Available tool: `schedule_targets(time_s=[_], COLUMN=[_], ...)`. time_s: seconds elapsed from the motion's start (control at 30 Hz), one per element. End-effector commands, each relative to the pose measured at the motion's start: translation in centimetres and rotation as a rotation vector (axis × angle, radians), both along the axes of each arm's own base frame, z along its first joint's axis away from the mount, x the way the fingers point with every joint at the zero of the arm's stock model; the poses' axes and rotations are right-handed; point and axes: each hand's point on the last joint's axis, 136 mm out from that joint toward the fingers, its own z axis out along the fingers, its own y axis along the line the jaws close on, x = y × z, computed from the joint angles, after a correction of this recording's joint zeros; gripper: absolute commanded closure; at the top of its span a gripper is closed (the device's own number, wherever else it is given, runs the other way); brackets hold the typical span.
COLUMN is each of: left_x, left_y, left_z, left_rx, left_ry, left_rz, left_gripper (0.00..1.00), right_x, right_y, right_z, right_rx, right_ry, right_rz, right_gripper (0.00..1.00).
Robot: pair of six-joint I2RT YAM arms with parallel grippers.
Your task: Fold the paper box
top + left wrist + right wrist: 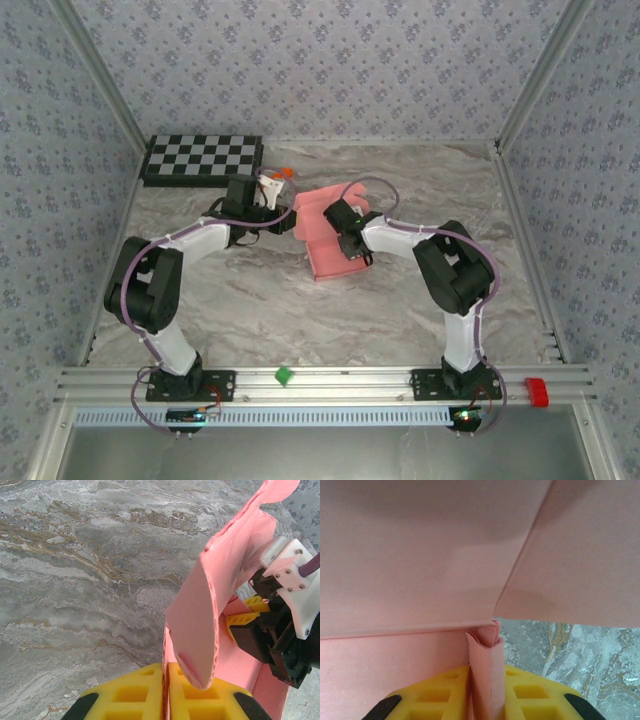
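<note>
Green block [283,376] on rail [350,381], well short of box [327,262]. Left gripper [165,682] clenched on box edge, right gripper [484,680] pinching a folded flap. Box part-folded, flaps up, held between both. Checkerboard [200,157] beyond box, to its left.

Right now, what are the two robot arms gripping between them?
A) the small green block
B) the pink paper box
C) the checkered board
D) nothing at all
B: pink card of the paper box sits pinched between the yellow jaws in both wrist views.
</note>
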Motion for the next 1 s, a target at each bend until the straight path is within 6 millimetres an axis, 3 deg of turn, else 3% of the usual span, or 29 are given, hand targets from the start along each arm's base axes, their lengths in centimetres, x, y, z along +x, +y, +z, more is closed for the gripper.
schedule_targets(time_s=[0.0,0.37,0.97], left_x=[0.5,0.3,0.3], left_y=[-0.8,-1.5,-1.4], left_z=[1.9,1.9,2.0], left_rx=[-0.024,-0.022,-0.009], left_ry=[-0.063,-0.068,-0.082], left_rz=[-0.043,-0.066,-0.065], left_gripper=[0.90,0.88,0.88], right_x=[-0.6,-0.6,-3.2], right_y=[-0.4,-0.1,-0.8], right_z=[1.3,1.6,2.1], right_rx=[0.017,0.047,0.079], right_ry=[-0.003,-0.005,0.088], right_rz=[-0.026,-0.035,0.008], right_gripper=[0.77,0.65,0.63])
